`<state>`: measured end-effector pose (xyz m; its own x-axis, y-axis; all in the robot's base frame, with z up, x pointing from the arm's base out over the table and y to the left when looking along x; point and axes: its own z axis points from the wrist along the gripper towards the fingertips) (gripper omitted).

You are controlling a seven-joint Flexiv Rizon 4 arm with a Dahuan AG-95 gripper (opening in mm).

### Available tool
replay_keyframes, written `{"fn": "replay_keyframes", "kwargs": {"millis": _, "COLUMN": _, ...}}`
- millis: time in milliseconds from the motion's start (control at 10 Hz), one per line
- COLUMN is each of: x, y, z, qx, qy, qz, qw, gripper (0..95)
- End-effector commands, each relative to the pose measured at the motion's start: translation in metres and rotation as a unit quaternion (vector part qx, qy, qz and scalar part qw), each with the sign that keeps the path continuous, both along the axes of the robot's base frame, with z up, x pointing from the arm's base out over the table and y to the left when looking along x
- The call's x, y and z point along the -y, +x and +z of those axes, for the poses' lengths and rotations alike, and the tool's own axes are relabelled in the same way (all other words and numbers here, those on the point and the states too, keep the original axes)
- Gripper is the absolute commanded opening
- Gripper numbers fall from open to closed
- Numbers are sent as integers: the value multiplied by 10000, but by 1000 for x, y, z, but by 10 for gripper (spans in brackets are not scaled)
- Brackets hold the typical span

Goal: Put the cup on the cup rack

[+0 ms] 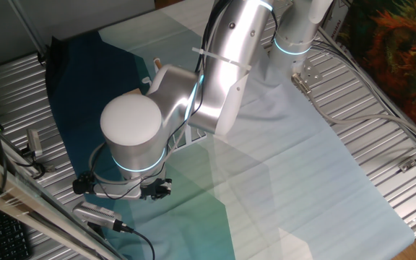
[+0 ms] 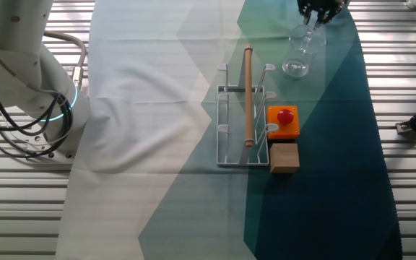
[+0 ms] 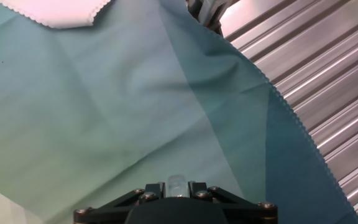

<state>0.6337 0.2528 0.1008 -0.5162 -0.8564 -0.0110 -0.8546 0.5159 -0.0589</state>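
Observation:
In the other fixed view my gripper [image 2: 313, 16] is at the top edge, shut on the stem of the clear glass cup [image 2: 297, 54], which hangs tilted below it above the teal cloth. In the hand view a sliver of the cup's glass [image 3: 176, 182] sits between the closed jaws. The white cup rack [image 2: 227, 128] stands in the middle of the cloth, apart from the cup, with a wooden rod [image 2: 248, 94] lying along it. In one fixed view the arm's wrist [image 1: 131, 133] hides the cup, and only a few rack pegs [image 1: 185, 139] show.
An orange box with a red button [image 2: 282, 121] stands against the rack's side, and a small wooden block [image 2: 284, 157] lies beside it. The cloth [image 2: 157, 108] covers a ribbed metal table [image 2: 410, 188]. The robot base [image 2: 27, 87] is at the left.

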Motion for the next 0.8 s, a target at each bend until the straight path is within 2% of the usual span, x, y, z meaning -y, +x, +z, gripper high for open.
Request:
{"fn": "replay_keyframes", "kwargs": {"millis": 100, "x": 1, "y": 0, "z": -1, "qx": 15, "qy": 14, "qz": 28, "qw": 10000, "gripper": 190}}
{"fn": "replay_keyframes", "kwargs": {"millis": 800, "x": 2, "y": 0, "z": -2, "qx": 36, "qy": -6, "qz": 149, "qw": 9999, "gripper": 190}}
